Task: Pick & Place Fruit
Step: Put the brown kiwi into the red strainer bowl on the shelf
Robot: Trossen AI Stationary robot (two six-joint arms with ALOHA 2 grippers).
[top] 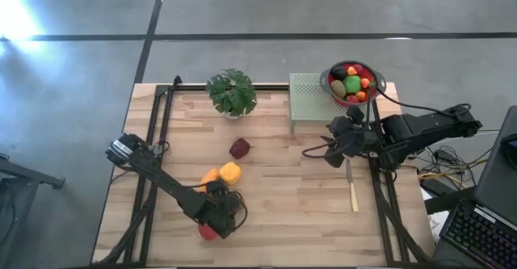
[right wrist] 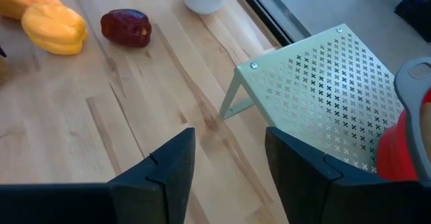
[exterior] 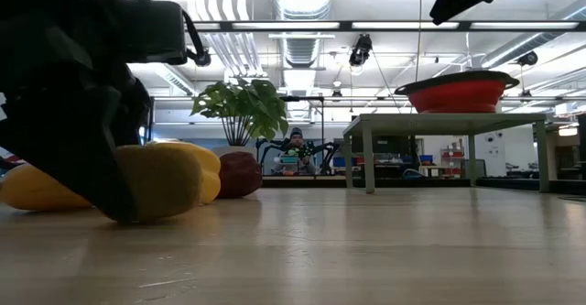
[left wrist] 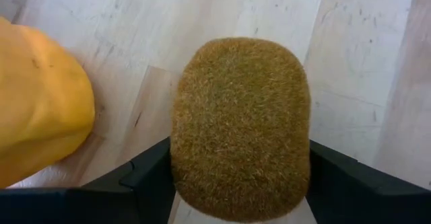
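A brown fuzzy kiwi (left wrist: pixel 239 126) lies on the wooden table, and my left gripper (left wrist: pixel 239 173) is open over it near the table's front left (top: pixel 222 216), one finger on each side. A yellow fruit (left wrist: pixel 37 106) lies close beside the kiwi. A red fruit (top: pixel 208 233) shows just under that arm. Yellow (top: pixel 231 172), orange (top: pixel 210 176) and maroon (top: pixel 240 148) fruits lie mid-table. My right gripper (top: pixel 333 146) hangs open above the table by the green stand, with nothing between its fingers (right wrist: pixel 172 173). My left gripper comes at the kiwi slanting down from above. Its fingers (left wrist: pixel 148 177) stand close against the kiwi's two long sides (left wrist: pixel 180 157). I cannot tell whether they touch it. The kiwi lies on the table.
A red bowl (top: pixel 333 77) holding several fruits sits on a green perforated stand (top: pixel 307 99) at the far right. A potted plant (top: pixel 232 92) stands at the far middle. A pale-handled knife (top: pixel 352 190) lies at the right. Bare wood lies between the fruits and the knife.
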